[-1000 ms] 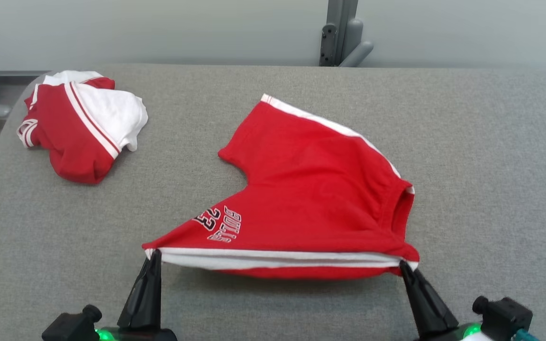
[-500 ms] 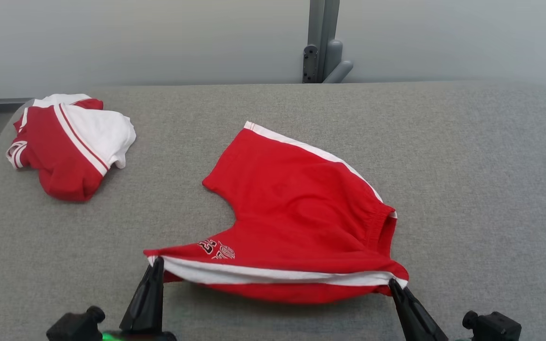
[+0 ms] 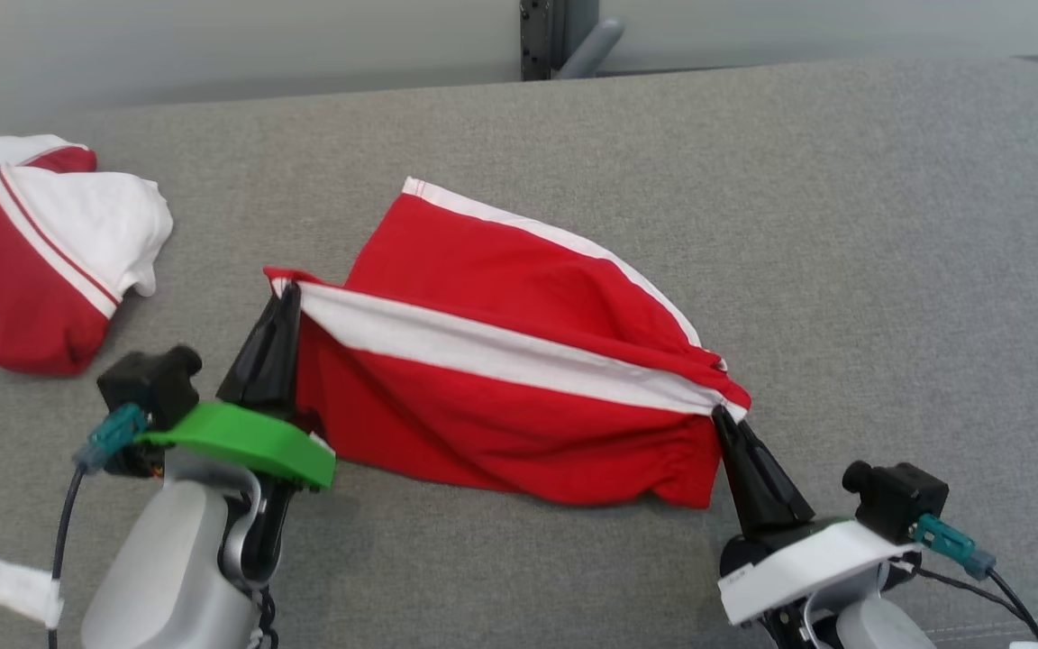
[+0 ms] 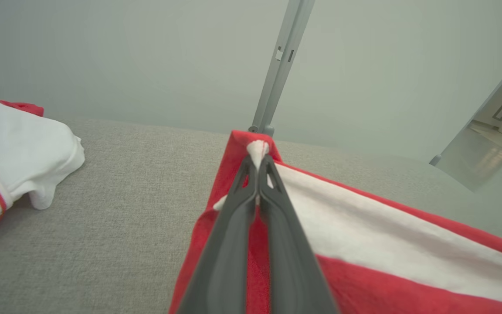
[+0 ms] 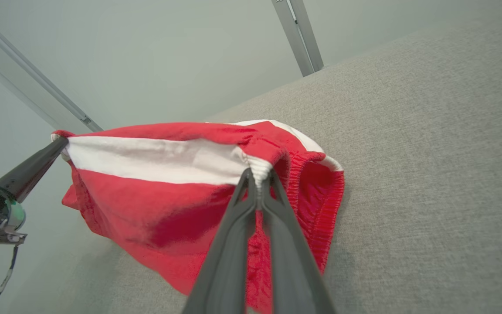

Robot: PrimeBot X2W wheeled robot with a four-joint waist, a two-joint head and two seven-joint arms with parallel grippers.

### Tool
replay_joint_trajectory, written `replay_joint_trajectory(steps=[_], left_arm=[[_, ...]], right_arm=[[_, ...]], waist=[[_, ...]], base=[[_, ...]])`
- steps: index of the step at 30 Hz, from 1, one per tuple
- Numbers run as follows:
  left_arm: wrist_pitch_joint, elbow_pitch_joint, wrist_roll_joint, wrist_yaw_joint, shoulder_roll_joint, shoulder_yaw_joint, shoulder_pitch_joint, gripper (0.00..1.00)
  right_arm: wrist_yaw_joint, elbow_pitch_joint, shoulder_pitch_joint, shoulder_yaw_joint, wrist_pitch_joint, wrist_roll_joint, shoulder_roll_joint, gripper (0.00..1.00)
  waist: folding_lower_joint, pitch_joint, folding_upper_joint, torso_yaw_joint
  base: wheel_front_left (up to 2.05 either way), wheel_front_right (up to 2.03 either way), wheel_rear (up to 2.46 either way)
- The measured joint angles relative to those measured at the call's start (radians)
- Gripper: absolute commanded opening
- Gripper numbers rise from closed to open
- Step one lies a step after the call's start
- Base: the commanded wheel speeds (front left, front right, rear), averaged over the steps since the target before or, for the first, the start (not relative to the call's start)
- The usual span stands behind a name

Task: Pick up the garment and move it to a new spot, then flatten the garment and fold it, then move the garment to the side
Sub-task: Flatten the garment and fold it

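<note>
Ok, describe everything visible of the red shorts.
The red shorts are red knit with a white side stripe and a gathered elastic waistband. The left gripper is shut on the leg-hem corner, the right gripper on the waistband corner, holding that striped edge taut above the grey padded table. The far leg lies flat; the rest hangs toward the surface.

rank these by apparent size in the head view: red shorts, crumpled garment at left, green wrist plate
largest to smallest:
red shorts
crumpled garment, cut off at frame edge
green wrist plate, though nearest camera
</note>
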Motion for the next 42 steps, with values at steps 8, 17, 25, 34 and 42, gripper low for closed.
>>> replay_joint_trajectory(steps=[8,17,25,34,42], left_arm=[[-0.009,0.24,0.024,0.0,-0.012,-0.066,-0.281,0.0],[-0.013,0.387,0.056,-0.001,-0.028,-0.058,-0.451,0.0],[-0.013,0.532,0.122,0.006,-0.048,-0.038,-0.567,0.0],[-0.013,0.644,0.172,0.067,-0.064,-0.011,-0.617,0.86],[-0.013,0.629,0.18,0.074,-0.086,0.017,-0.618,1.0]], right_arm=[[0.0,0.071,-0.14,-0.026,0.0,0.01,0.04,0.0],[0.0,0.11,-0.234,0.006,0.0,0.11,0.043,0.0],[0.0,0.151,-0.298,0.045,0.0,0.148,0.044,0.0],[0.0,0.171,-0.332,0.065,0.0,0.155,0.044,1.0],[0.0,0.134,-0.327,0.043,0.0,0.112,0.044,1.0]], waist=[[0.0,0.112,0.0,-0.051],[0.0001,0.22,0.0,-0.118],[0.0001,0.281,0.0,-0.173],[0.0001,0.282,0.0,-0.196],[0.0001,0.255,0.0,-0.186]], base=[[0.0,0.0,0.0],[0.0,0.0,0.0],[0.0,0.0,0.0],[0.0,0.0,0.0],[0.0,0.0,0.0]])
